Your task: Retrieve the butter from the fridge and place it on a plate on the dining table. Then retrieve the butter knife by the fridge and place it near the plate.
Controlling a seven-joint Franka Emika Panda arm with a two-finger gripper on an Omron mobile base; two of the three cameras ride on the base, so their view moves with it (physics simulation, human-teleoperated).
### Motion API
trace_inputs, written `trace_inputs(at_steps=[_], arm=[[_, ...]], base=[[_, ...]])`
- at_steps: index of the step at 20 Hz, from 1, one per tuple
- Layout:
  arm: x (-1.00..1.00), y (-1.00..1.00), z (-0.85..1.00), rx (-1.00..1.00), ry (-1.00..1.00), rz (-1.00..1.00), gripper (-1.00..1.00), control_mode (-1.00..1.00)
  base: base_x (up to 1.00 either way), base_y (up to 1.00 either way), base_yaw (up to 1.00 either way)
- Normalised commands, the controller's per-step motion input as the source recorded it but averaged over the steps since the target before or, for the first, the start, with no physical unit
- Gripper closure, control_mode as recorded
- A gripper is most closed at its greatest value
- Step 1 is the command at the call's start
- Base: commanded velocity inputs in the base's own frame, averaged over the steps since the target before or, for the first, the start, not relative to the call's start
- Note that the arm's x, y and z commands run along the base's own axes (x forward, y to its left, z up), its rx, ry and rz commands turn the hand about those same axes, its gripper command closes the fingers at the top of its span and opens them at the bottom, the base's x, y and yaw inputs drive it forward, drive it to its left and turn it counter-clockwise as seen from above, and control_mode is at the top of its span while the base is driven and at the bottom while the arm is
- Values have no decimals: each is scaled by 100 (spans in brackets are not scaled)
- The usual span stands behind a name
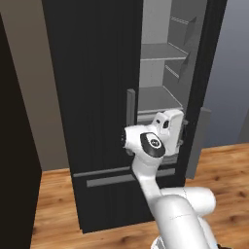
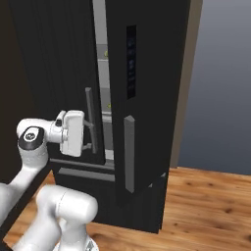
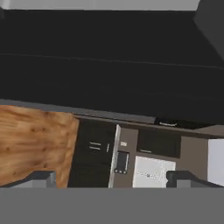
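Fridge (image 1: 97,97) right door ajar, grey shelves visible, end effector (image 2: 90,133) spread wide and empty, at the door gap

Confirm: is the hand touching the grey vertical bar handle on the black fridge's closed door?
Cannot tell. In the right base view the open hand overlaps the grey vertical bar handle at its fingertips; neither contact nor a gap shows plainly.

No legible text, brand or number found. The dark control panel (image 2: 131,62) on the tall black fridge (image 2: 147,98) carries faint unreadable marks.
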Motion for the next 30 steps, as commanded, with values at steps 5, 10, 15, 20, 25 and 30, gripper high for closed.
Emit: trace_inputs(at_steps=[5, 10, 15, 20, 25, 30], arm=[[69, 19, -1, -11, 16, -1, -100, -100], [32, -43, -3, 0, 19, -8, -100, -100], [31, -29, 0, 2, 10, 0, -100, -100], [9, -24, 0, 0, 4, 0, -100, -100], [0, -55, -3, 0, 7, -1, -100, -100], [-5, -88, -3, 0, 5, -5, -100, -100]], base=[[0, 0, 0], [0, 0, 0], [0, 0, 0], [0, 0, 0], [0, 0, 0], [0, 0, 0]])
